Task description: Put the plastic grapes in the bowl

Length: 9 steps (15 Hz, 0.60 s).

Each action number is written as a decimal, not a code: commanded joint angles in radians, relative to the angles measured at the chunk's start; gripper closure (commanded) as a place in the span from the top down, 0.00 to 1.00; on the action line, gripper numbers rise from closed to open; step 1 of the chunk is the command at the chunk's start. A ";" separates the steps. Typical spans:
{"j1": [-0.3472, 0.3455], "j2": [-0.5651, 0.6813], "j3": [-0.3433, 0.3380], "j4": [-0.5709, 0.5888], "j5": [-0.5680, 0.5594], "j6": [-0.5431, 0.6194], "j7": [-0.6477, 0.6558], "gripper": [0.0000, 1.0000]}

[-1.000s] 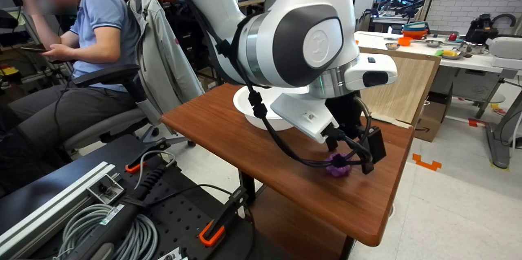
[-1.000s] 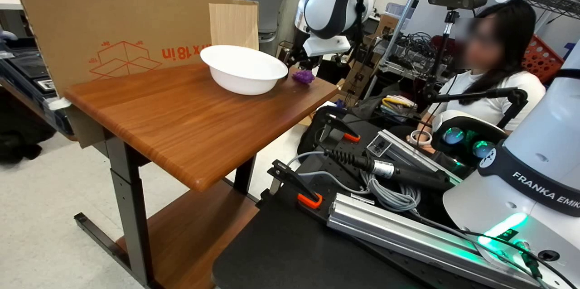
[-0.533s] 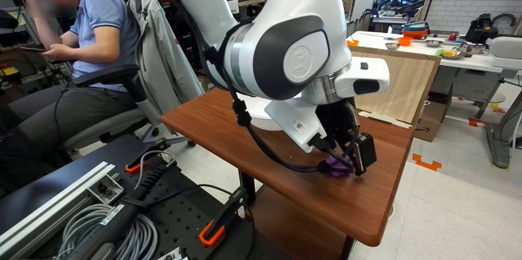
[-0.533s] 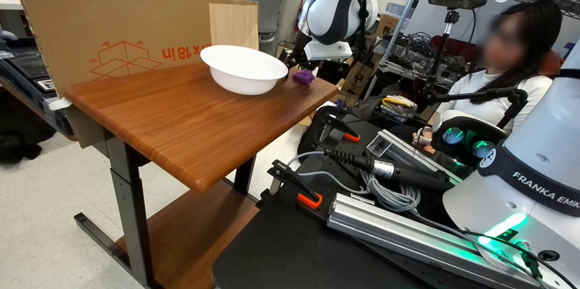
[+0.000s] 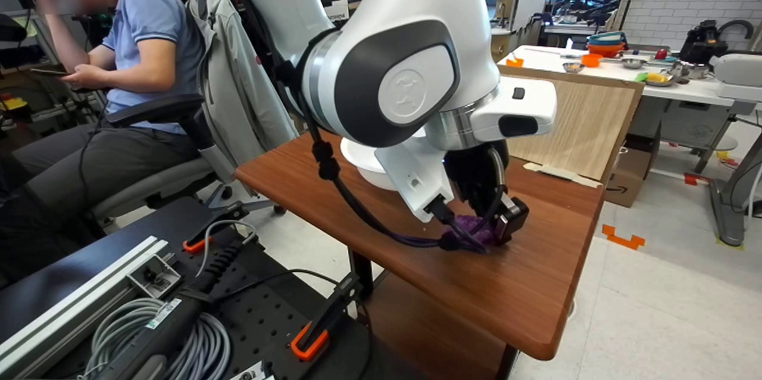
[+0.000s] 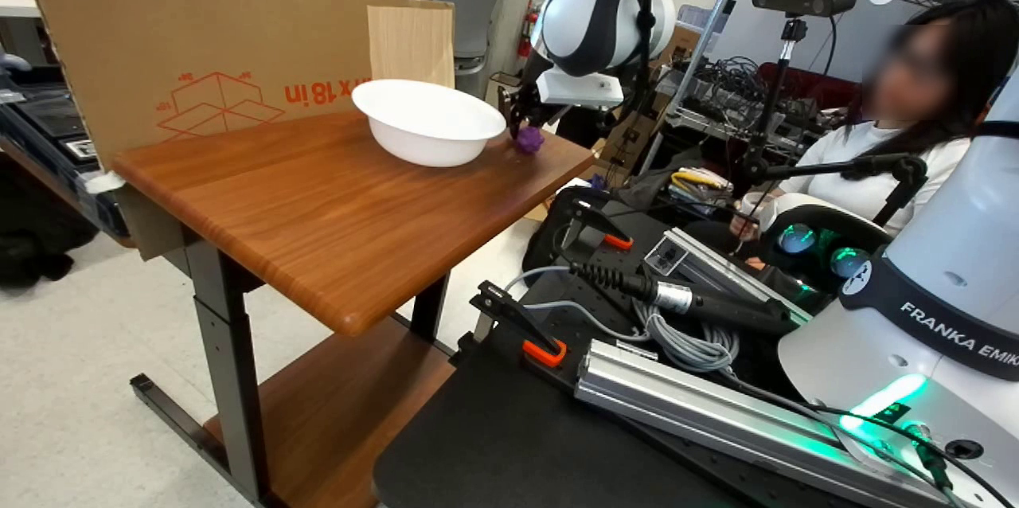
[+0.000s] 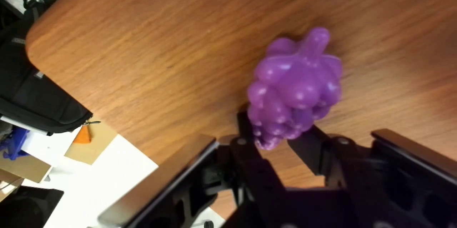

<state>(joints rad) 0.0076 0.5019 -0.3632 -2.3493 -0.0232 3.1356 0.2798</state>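
The bumpy purple plastic grapes [image 7: 298, 81] fill the middle of the wrist view, stem pointing away from the gripper. My gripper [image 7: 274, 132] is shut on their narrow lower end, one black finger [image 7: 245, 125] at the left and the opposite one at the right. In an exterior view the grapes [image 6: 530, 139] are low at the tabletop; whether they touch it I cannot tell. In another exterior view the arm's cable partly covers them. The wide white bowl [image 6: 434, 143] stands upright beside them on the same table, partly hidden behind the arm in an exterior view [image 5: 381, 176].
The brown wooden table [image 6: 318, 213] has a cardboard sheet [image 6: 215, 54] standing along one edge. Nearby is a black board [image 6: 478, 428] with clamps, coiled cable and a metal rail. A man [image 5: 143, 52] and a woman [image 6: 899, 94] sit around the workspace.
My gripper has moved onto the grapes and closed on them. The grapes have turned and shifted slightly with it. The bowl stays in place; the seated woman has leaned over.
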 commanded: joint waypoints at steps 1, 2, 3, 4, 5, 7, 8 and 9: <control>-0.034 -0.161 0.043 -0.117 0.048 0.000 -0.057 0.08; -0.059 -0.226 0.071 -0.153 0.051 -0.001 -0.075 0.08; -0.080 -0.270 0.099 -0.173 0.060 -0.004 -0.082 0.08; -0.103 -0.318 0.132 -0.194 0.072 -0.007 -0.090 0.08; -0.134 -0.372 0.178 -0.217 0.091 0.003 -0.103 0.08; -0.193 -0.485 0.291 -0.259 0.143 0.024 -0.111 0.08; -0.198 -0.543 0.330 -0.276 0.178 0.021 -0.114 0.08; -0.178 -0.559 0.351 -0.261 0.224 0.022 -0.109 0.08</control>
<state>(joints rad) -0.1494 0.0942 -0.1152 -2.5444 0.0888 3.1398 0.2082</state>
